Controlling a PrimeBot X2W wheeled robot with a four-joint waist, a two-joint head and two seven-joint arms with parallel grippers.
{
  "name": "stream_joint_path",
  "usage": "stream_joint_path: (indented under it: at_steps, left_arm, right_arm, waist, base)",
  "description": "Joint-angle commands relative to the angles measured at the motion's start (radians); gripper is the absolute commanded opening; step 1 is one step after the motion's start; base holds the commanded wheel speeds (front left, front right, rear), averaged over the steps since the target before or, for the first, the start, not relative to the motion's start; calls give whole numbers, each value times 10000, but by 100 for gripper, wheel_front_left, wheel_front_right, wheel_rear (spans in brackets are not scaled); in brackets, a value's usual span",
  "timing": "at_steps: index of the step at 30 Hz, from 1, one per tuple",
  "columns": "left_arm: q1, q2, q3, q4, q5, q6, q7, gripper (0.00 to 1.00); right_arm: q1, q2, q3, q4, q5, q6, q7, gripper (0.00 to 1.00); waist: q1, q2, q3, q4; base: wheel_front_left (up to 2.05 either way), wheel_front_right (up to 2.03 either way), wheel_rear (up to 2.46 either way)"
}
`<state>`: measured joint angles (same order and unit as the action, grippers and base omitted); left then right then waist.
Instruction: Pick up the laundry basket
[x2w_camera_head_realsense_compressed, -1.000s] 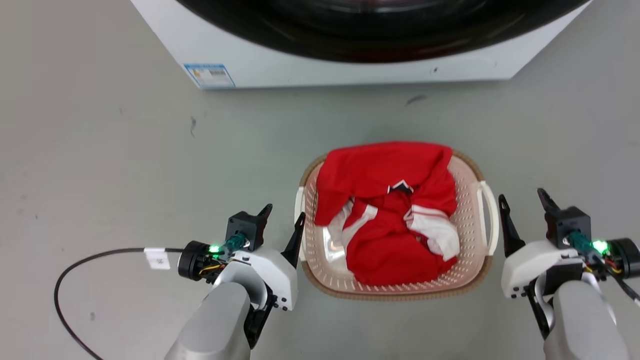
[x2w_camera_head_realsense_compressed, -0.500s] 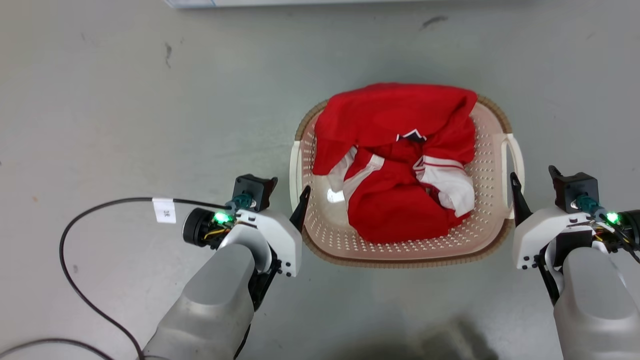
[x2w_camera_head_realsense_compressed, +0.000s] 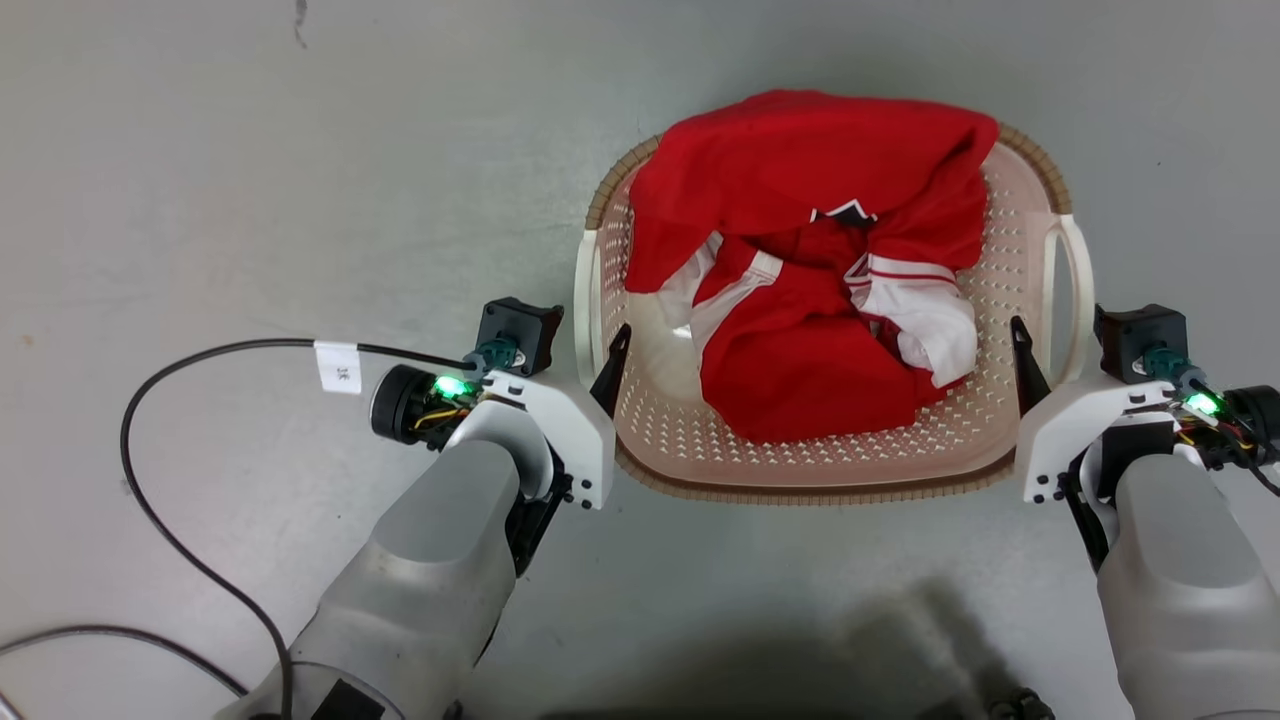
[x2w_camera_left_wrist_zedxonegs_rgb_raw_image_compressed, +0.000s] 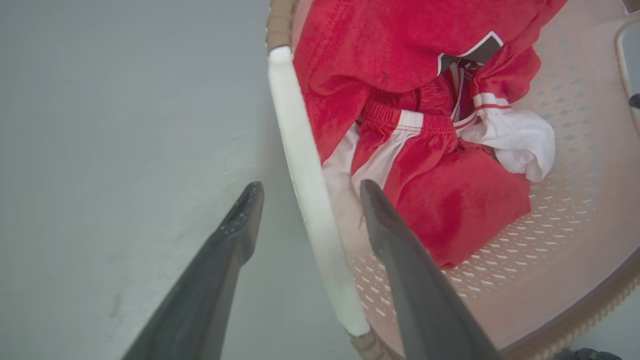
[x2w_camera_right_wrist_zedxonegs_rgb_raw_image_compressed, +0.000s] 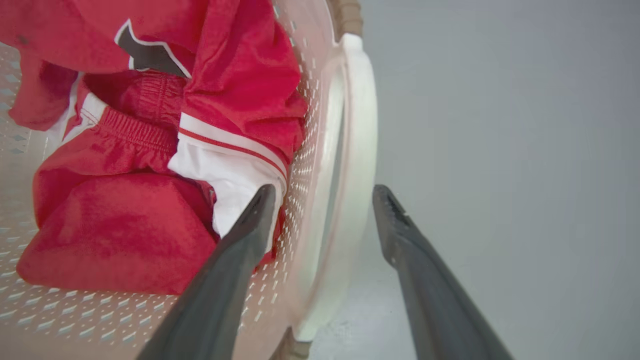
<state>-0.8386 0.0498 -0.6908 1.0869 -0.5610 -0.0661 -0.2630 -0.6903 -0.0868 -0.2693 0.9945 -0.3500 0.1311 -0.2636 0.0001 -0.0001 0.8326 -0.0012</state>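
Observation:
The laundry basket (x2w_camera_head_realsense_compressed: 800, 492), cream-pink with perforated walls and a brown rim, sits on the floor holding red and white clothes (x2w_camera_head_realsense_compressed: 810, 280). My left gripper (x2w_camera_head_realsense_compressed: 590, 345) is open, one finger on each side of the white left handle (x2w_camera_head_realsense_compressed: 583, 300). The left wrist view shows that handle (x2w_camera_left_wrist_zedxonegs_rgb_raw_image_compressed: 300, 150) running between the fingers of the left gripper (x2w_camera_left_wrist_zedxonegs_rgb_raw_image_compressed: 310, 186), the inner finger over the basket wall (x2w_camera_left_wrist_zedxonegs_rgb_raw_image_compressed: 550, 210). My right gripper (x2w_camera_head_realsense_compressed: 1060, 345) is open astride the right handle (x2w_camera_head_realsense_compressed: 1075, 270). In the right wrist view the right gripper (x2w_camera_right_wrist_zedxonegs_rgb_raw_image_compressed: 324, 190) brackets the handle (x2w_camera_right_wrist_zedxonegs_rgb_raw_image_compressed: 360, 125).
A black cable (x2w_camera_head_realsense_compressed: 200, 355) with a white tag loops over the grey floor to the left of my left arm. A dark shadow lies on the floor at the bottom edge, below the basket.
The camera has tilted down, so the washer has left the picture. Both grippers have moved down to straddle the basket's handles.

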Motion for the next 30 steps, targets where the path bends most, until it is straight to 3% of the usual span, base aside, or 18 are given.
stream_joint_path:
  at_steps: [1,10,11,12,13,14,15,30]
  left_arm:
    - [-164,10,-71,22,-79,57,-28,100]
    - [-520,7,-419,92,-261,138,-28,100]
    - [-500,8,-473,157,-322,70,-28,100]
    - [-512,10,-522,195,-336,45,-28,100]
    - [-566,10,-560,207,-361,44,-28,47]
    - [-601,8,-595,210,-395,63,-28,18]
    - [-602,8,-648,241,-433,41,-28,0]
    - [-452,-64,-1262,317,-903,-46,-54,0]
  right_arm:
    - [-203,30,-38,109,-1,-7,-18,100]
    - [-557,150,-89,373,-92,-7,-18,100]
    - [-609,165,-65,381,-103,-7,-18,95]
    - [-644,174,-45,369,-108,-7,-18,57]
    - [-647,180,-34,406,-128,-7,-18,2]
    - [-662,191,-20,433,-145,-7,-18,0]
    - [-684,208,13,472,-151,-4,-18,0]
    - [-537,257,375,889,-40,-5,-8,0]
  waist:
    - [-1,1,163,16]
    - [-1,1,516,-4]
    - [-1,1,540,-18]
    - [-1,1,560,-27]
    - [-1,1,583,-35]
    - [-1,1,602,-41]
    - [-1,1,617,-47]
    - [-1,1,30,-20]
  base:
    - [0,0,0]
    - [0,0,0]
    - [0,0,0]
    - [0,0,0]
    - [0,0,0]
    - [0,0,0]
    - [0,0,0]
    - [0,0,0]
